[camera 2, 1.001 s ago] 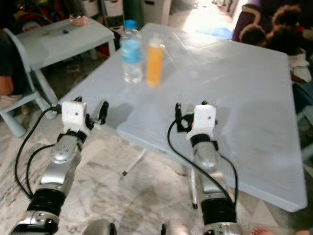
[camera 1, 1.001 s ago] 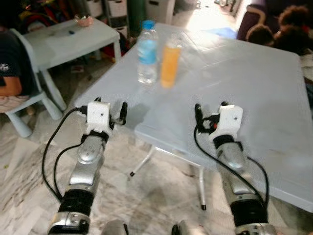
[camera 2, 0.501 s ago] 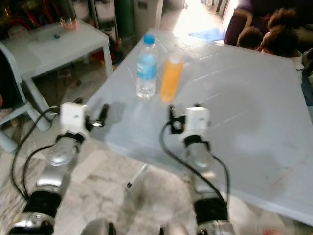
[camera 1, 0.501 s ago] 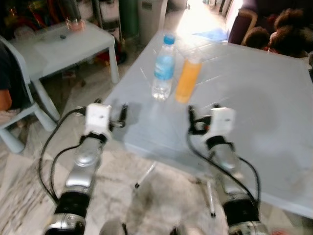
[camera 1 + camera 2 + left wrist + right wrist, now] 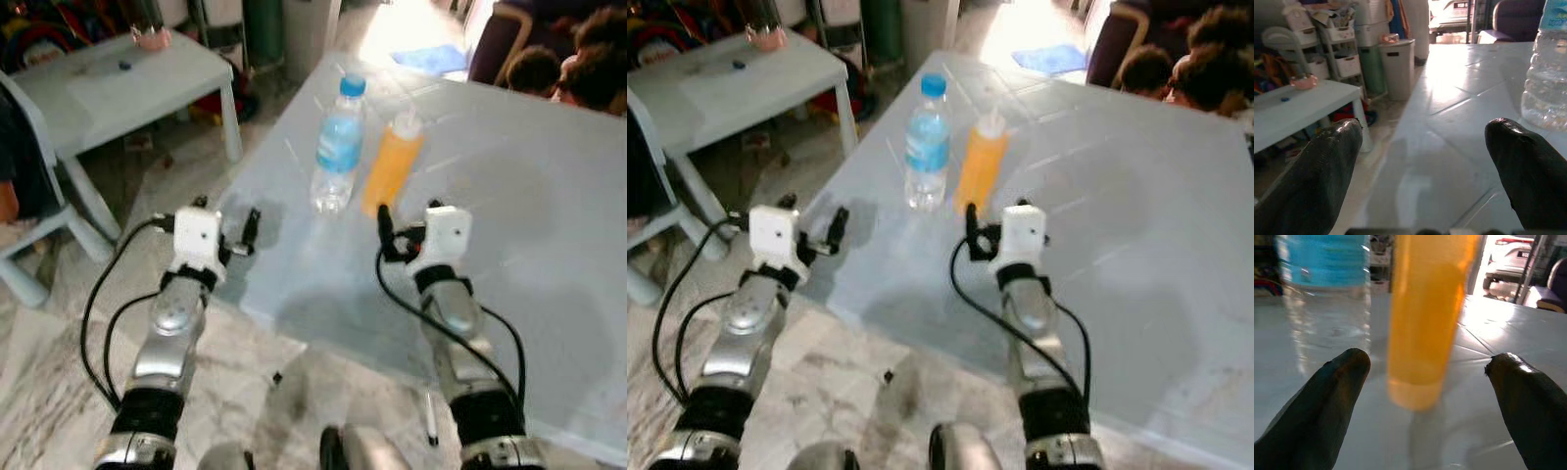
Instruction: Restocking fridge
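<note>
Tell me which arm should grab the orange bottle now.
Right, probably. The right gripper is open and lined up on the orange bottle. The left gripper sits at the table edge, nearer the water bottle.

A clear water bottle (image 5: 337, 147) with blue cap and label and an orange squeeze bottle (image 5: 392, 165) stand upright side by side, upper centre of the frame.

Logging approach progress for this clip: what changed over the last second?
The robot stepped closer: right gripper now sits just short of the orange squeeze bottle, left gripper over the table corner. Both stay open; water bottle and squeeze bottle unmoved.
</note>
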Robot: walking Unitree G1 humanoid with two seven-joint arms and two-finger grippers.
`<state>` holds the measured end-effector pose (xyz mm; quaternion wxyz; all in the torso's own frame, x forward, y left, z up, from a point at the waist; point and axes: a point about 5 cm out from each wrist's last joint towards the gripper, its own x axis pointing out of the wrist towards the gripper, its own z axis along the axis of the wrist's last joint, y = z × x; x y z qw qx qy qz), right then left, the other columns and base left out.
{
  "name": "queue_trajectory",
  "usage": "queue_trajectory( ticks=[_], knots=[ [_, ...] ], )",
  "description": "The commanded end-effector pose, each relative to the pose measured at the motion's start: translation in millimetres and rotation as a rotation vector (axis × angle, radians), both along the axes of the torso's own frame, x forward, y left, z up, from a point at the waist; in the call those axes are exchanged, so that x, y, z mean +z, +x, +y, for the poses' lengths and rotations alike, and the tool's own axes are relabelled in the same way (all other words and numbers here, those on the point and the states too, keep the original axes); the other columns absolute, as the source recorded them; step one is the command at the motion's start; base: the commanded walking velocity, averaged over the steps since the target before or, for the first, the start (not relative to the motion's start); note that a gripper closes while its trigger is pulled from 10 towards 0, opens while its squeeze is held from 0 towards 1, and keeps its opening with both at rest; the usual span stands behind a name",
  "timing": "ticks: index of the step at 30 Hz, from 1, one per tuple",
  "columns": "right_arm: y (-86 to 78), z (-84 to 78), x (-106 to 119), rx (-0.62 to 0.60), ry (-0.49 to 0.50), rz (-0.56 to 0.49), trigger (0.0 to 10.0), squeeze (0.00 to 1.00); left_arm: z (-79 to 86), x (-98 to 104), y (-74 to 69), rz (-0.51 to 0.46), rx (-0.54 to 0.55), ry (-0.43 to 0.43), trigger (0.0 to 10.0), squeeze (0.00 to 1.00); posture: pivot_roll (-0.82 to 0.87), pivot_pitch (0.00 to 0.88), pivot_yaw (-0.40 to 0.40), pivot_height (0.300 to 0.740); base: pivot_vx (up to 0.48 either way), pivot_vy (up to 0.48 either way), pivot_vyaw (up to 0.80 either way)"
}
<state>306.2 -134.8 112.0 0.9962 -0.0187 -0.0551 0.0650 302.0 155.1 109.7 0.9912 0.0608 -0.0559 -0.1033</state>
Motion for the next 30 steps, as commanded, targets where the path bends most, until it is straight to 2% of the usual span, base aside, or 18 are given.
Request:
queue_trajectory(
  ticks=[1,6,16,24,30],
  knots=[
    [4.7,-6.6,12.6,-0.011,-0.038,-0.055,10.0,0.00,0.8,4.7,-4.4,-0.013,-0.021,0.020,10.0,0.00,-0.05,0.113,-0.023,0.740,0.000,0.000,0.00],
    [14.2,-11.3,21.8,-0.021,-0.047,-0.081,10.0,0.00,8.8,3.4,-11.1,-0.010,-0.009,0.027,10.0,0.00,-0.04,0.122,-0.024,0.740,0.000,0.000,0.00],
    [33.5,-2.7,41.0,0.019,-0.081,-0.147,10.0,0.00,0.8,3.3,-13.2,0.001,-0.015,0.017,10.0,0.00,-0.04,0.131,-0.022,0.740,0.000,0.000,0.00],
    [40.0,-4.4,45.9,0.018,-0.105,-0.170,10.0,0.00,6.2,2.4,-12.7,0.011,-0.007,0.026,10.0,0.00,-0.03,0.137,-0.018,0.740,0.000,0.000,0.00],
    [49.2,-7.5,54.0,0.012,-0.107,-0.187,10.0,0.00,4.3,1.9,-12.2,0.017,-0.007,0.026,10.0,0.00,-0.03,0.140,-0.014,0.740,0.000,0.000,0.00]
  ],
)
